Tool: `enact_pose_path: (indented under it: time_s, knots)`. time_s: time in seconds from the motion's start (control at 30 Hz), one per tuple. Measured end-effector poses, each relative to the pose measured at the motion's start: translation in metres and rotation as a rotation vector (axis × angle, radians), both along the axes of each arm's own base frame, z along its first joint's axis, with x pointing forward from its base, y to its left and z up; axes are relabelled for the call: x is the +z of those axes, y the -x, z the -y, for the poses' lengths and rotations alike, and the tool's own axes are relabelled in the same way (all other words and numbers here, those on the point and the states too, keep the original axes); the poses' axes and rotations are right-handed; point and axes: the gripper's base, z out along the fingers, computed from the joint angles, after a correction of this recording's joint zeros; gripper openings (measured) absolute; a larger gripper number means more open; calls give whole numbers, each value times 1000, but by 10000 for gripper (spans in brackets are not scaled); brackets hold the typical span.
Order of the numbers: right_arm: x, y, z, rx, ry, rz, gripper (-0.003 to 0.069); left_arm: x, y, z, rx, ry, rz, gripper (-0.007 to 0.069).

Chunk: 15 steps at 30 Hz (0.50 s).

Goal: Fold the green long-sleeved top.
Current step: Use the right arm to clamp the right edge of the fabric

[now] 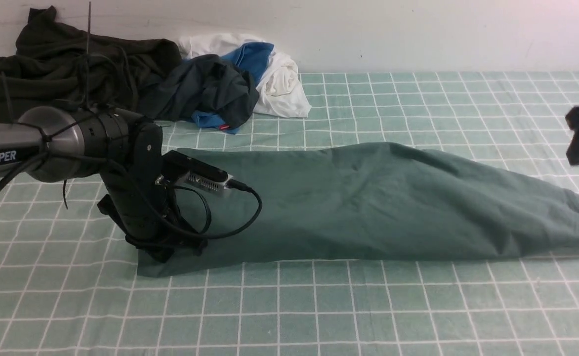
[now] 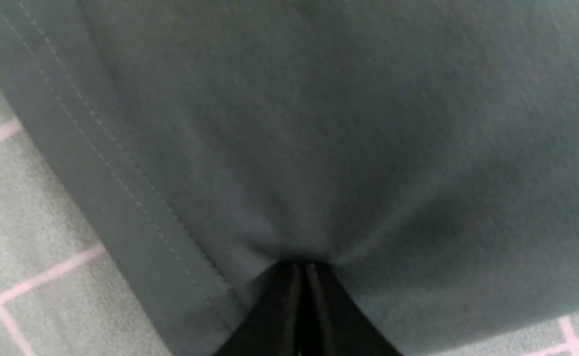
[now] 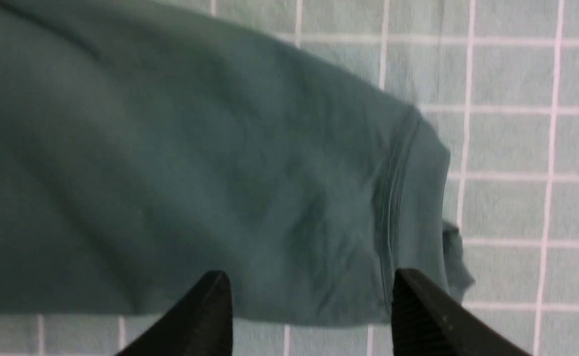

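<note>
Pale-green sheet [image 1: 319, 306]: white grid, under the green long-sleeved top [image 1: 378, 207].
Top fabric: smooth jersey, long tapering shape, flat.
Clothes heap [image 1: 121, 74]: dark, blue, white; beyond top's left end.
Left gripper [image 2: 303, 267]: pinching top by stitched hem.
Right gripper [image 3: 309, 277]: spread above hemmed end.

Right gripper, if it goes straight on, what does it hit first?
Probably the green long-sleeved top, near its seamed end; the open right gripper points at it, though depth is unclear.
</note>
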Motion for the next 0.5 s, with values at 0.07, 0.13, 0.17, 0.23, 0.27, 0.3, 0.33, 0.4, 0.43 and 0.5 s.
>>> enact_pose_path:
  time_s: [0.07, 0.13, 0.17, 0.23, 0.27, 0.3, 0.33, 0.4, 0.43, 0.5]
  knots:
    - [-28, 14, 2, -27, 18, -76, 410, -1, -2, -5, 28, 16, 2, -3]
    - [-51, 22, 6, -67, 17, -92, 410, -1, -3, -8, 43, 25, 6, -3]
    - [-59, 24, 7, -81, 15, -91, 410, -1, -3, -9, 47, 28, 6, -3]
    - [-78, 29, 13, -129, 19, -76, 410, -1, -4, -9, 52, 35, 7, -3]
    - [-83, 30, 16, -145, 21, -68, 410, -1, -4, -9, 50, 35, 6, -3]
    - [-89, 30, 20, -163, 23, -63, 410, -1, -4, -9, 49, 35, 6, -3]
    - [-93, 29, 24, -185, 27, -49, 410, -1, -4, -9, 48, 35, 6, -3]
    - [-99, 27, 32, -221, 25, -21, 410, -1, -4, -9, 46, 35, 6, -3]
    - [-99, 25, 34, -233, 26, -3, 410, 0, -4, -9, 46, 36, 7, -3]
    - [-99, 22, 38, -255, 27, 38, 410, 0, -4, -9, 46, 35, 7, -3]
